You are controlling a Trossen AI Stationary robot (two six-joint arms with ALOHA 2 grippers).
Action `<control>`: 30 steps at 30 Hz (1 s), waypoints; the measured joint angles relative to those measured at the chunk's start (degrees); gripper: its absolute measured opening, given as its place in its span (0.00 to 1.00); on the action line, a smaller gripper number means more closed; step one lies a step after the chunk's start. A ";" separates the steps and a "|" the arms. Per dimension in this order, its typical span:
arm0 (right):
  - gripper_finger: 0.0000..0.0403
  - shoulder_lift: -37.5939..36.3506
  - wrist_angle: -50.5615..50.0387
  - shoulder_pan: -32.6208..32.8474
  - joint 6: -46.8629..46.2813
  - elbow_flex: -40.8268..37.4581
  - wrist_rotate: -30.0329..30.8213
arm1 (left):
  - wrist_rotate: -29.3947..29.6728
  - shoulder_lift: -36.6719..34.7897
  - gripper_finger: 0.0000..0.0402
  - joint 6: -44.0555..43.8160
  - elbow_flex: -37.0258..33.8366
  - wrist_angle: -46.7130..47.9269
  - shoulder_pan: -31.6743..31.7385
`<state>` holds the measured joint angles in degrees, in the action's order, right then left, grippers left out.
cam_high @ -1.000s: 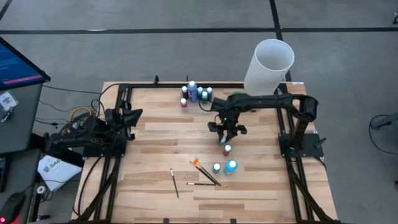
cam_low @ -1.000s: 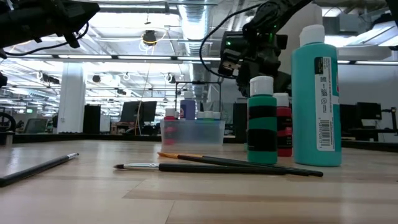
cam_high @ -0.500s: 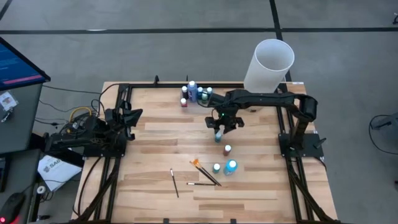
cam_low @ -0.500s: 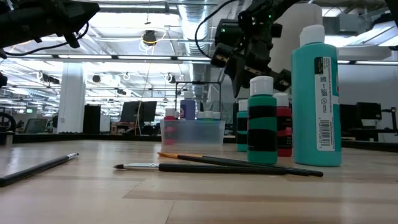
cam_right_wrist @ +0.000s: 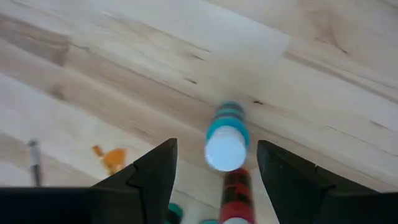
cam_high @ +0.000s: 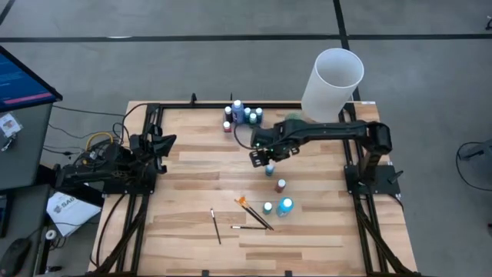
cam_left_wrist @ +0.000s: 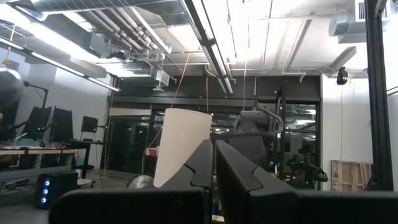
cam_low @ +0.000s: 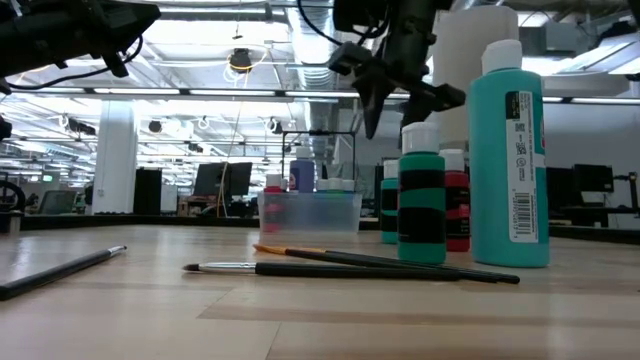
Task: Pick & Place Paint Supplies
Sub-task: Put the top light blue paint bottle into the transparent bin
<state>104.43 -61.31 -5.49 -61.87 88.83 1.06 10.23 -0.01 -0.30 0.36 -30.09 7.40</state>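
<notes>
Paint bottles are split into two bunches on my table (cam_high: 184, 161). One cluster (cam_high: 242, 115) sits in a clear plastic tub (cam_low: 310, 212) near the top edge of the overhead shot, just left of center. The loose ones stand lower down, right of center: a small teal bottle (cam_high: 270, 168) right under my right claw (cam_high: 261, 154), a red bottle (cam_high: 281, 185) a bit below it, then a green bottle (cam_high: 267, 208) and a bigger teal bottle (cam_high: 286, 205) side by side. All have pale round caps.

My right claw hangs above that small teal bottle with its fingers spread wide and nothing between them; in the wrist shot the white cap sits right in the gap, red one just beside it.

Brushes (cam_high: 254, 215) lie flat to the left of the green bottle, thin dark handles crossing each other, one with an orange tip (cam_high: 241, 201). Another dark brush (cam_high: 216, 226) lies alone farther left.

A tall white tube (cam_high: 332, 83) stands at the upper right corner, close behind my right arm. Table is light wood planks with a black metal frame.

My left claw (cam_high: 163, 144) is parked at the left edge, pinched closed, holding nothing.
</notes>
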 joint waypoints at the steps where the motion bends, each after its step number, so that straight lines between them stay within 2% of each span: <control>1: 0.54 0.10 -0.45 0.28 -0.15 -0.12 0.60 | 0.01 0.00 0.00 -0.01 0.00 0.01 0.00; 12: 0.54 4.30 1.37 3.06 -1.38 0.28 2.54 | -0.01 0.00 0.00 0.00 0.00 0.00 0.00; 30: 0.54 5.57 2.58 3.21 -0.15 -0.17 1.80 | -0.01 0.00 0.00 0.00 -0.02 -0.85 0.00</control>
<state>110.00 -58.73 -2.28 -62.02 88.66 2.85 10.22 -0.01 -0.30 0.34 -30.94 7.40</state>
